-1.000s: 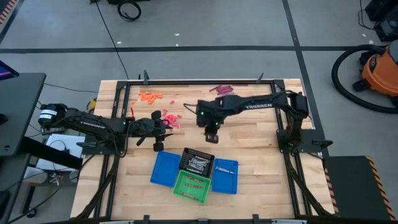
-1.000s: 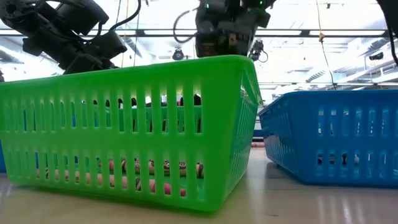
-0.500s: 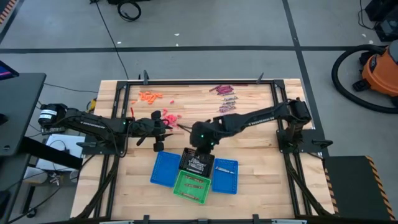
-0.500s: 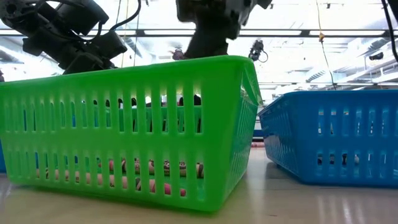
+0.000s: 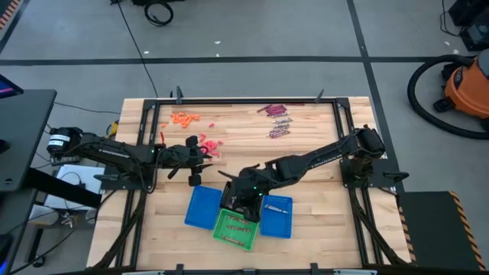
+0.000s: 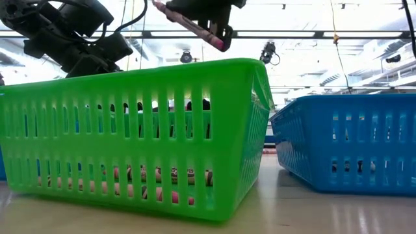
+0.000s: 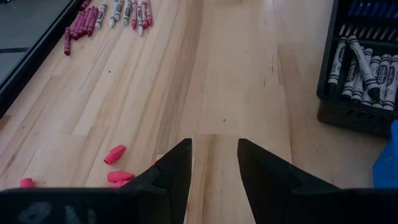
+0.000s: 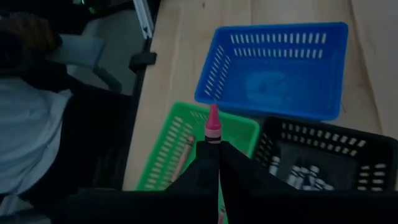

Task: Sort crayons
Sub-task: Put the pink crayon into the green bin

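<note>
While the right gripper (image 8: 213,155) pinches a pink crayon (image 8: 212,126), the green basket (image 8: 177,155) lies below it, so release comes next.

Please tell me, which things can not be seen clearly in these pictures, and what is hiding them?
- Low view: the crayons lying in the green basket show only through its slats.
- Right wrist view: the right gripper hides the lower part of its pink crayon.
- High view: the black basket is mostly under the right arm.
- Left wrist view: the left gripper covers some pink pieces.
</note>
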Motion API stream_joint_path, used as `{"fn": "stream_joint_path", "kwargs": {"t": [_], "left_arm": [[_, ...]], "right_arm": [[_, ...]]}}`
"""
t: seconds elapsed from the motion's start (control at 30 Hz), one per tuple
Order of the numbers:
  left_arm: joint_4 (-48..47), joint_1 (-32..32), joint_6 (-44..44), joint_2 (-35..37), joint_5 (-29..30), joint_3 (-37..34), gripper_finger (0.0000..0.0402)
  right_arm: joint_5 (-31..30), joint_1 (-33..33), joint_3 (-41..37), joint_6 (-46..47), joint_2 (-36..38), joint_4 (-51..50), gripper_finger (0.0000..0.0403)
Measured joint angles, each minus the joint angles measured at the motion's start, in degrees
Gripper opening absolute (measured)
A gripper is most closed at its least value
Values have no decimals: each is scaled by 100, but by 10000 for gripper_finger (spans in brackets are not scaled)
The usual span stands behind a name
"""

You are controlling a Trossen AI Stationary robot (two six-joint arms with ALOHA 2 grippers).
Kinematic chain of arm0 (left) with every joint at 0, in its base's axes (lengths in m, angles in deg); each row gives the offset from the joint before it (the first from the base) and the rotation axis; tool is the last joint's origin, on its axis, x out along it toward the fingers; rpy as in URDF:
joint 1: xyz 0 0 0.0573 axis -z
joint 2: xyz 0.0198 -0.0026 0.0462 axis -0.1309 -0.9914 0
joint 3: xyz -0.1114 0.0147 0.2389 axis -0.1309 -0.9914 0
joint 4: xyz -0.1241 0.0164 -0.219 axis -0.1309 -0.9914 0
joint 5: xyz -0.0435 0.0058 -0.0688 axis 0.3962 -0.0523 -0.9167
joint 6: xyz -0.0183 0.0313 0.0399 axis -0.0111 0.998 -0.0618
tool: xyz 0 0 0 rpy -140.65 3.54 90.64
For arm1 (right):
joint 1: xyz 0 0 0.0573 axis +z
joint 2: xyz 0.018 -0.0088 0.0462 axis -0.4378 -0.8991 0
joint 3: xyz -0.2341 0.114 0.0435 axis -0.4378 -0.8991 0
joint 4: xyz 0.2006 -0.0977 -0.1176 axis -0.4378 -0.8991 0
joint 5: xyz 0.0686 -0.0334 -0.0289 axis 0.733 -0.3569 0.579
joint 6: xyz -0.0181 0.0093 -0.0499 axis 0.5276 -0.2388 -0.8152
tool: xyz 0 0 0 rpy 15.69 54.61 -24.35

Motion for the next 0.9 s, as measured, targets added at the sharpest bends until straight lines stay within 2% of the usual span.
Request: {"fn": "stream_joint_path", "kwargs": {"t": [0.33,0.7,0.9], "left_arm": [[0,0,2,0,0,0,141],[2,0,4,0,0,0,141],[4,2,4,0,0,0,141]], "right_arm": [[-386,322,-377,272,0,579,13],[-565,425,-1169,862,2,1526,13],[-940,561,-1318,1046,-62,1859,13]]}}
